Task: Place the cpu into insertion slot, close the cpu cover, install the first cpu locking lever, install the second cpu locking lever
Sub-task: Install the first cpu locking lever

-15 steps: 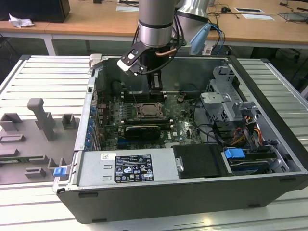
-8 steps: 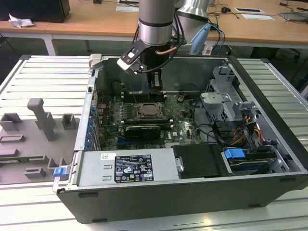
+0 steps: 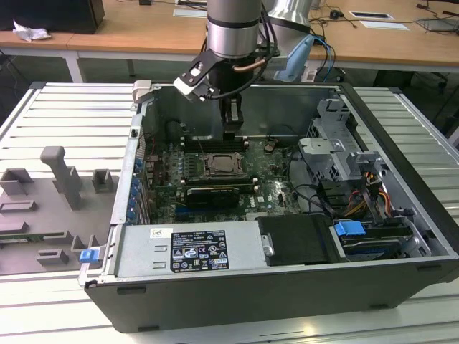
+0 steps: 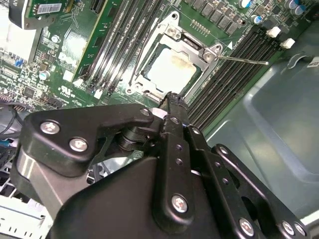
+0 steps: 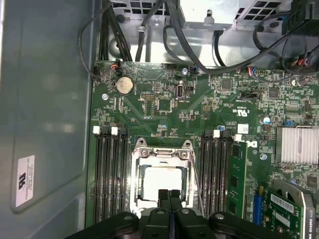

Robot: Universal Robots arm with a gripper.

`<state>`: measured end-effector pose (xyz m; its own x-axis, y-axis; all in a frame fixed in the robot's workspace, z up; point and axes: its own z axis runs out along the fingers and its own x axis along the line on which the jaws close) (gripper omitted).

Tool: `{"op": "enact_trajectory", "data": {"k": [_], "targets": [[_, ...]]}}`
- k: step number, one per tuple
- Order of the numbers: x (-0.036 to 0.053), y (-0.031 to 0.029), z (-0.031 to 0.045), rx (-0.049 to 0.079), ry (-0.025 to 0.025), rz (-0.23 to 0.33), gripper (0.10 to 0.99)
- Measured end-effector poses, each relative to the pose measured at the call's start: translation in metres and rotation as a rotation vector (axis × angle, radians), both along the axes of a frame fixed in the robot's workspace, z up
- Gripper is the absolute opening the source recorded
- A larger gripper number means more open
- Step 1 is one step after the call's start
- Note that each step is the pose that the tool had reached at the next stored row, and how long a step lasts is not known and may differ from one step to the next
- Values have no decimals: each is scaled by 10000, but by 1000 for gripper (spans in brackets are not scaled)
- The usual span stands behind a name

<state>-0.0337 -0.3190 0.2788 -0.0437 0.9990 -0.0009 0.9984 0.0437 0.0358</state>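
Motherboard: a flat green printed board, densely populated, laid in the floor of the case (dark grey sheet metal, open on one side).
cpu cover: a thin square frame of dull bright metal with an open centre window. It is laid flat on the motherboard.
cpu: a flat square chip with a matt, pale silver-beige top. It is seated inside the window of the cpu cover and framed by it.
Memory slots: long, black and ribbed, set in parallel rows on two opposite sides of the cpu cover.
Locking lever: a thin bare wire rod. In the second wrist view it is seen projecting from a corner of the cpu cover out over the memory slots.
Gripper: matt black jointed links fastened with bright screws. The two fingers are pressed together and nothing is held between them.
Gripper position: it is held above one edge of the cpu cover, with the cpu just beyond the fingertips. Contact with the cover cannot be confirmed.
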Motion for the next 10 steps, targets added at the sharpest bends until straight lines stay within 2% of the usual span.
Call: {"op": "enact_trajectory", "data": {"k": [10], "targets": [[0, 0, 120, -10, 0, 0, 106]]}}
